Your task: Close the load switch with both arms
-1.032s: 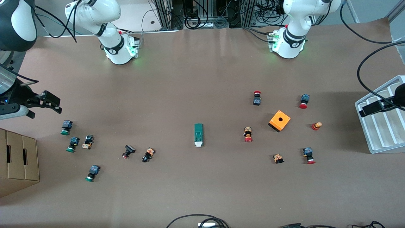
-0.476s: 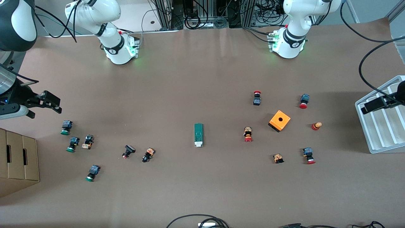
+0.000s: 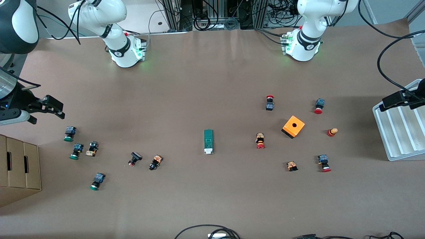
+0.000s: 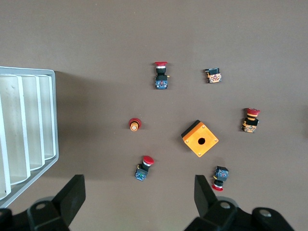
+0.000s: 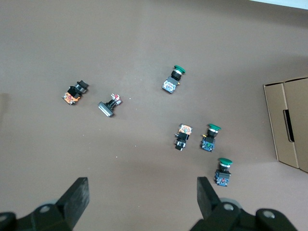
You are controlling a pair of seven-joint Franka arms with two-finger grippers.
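The load switch (image 3: 208,141), a narrow green block with its white piece at the end nearer the front camera, lies flat mid-table. It shows in neither wrist view. My left gripper (image 3: 394,101) hangs open and empty over the white tray at the left arm's end of the table; its wrist view shows the fingers wide apart (image 4: 138,195). My right gripper (image 3: 53,107) hangs open and empty over the table at the right arm's end, above the green-capped buttons; its fingers are also wide apart (image 5: 139,195). Both grippers are well away from the switch.
An orange box with a hole (image 3: 293,126) and several red-capped push buttons (image 3: 260,140) lie between the switch and the white tray (image 3: 405,136). Green-capped buttons (image 3: 69,133) and other small parts lie toward the right arm's end, beside a cardboard box (image 3: 20,166).
My left gripper has drifted over the tray toward the robots' bases. The right arm and the load switch have not moved.
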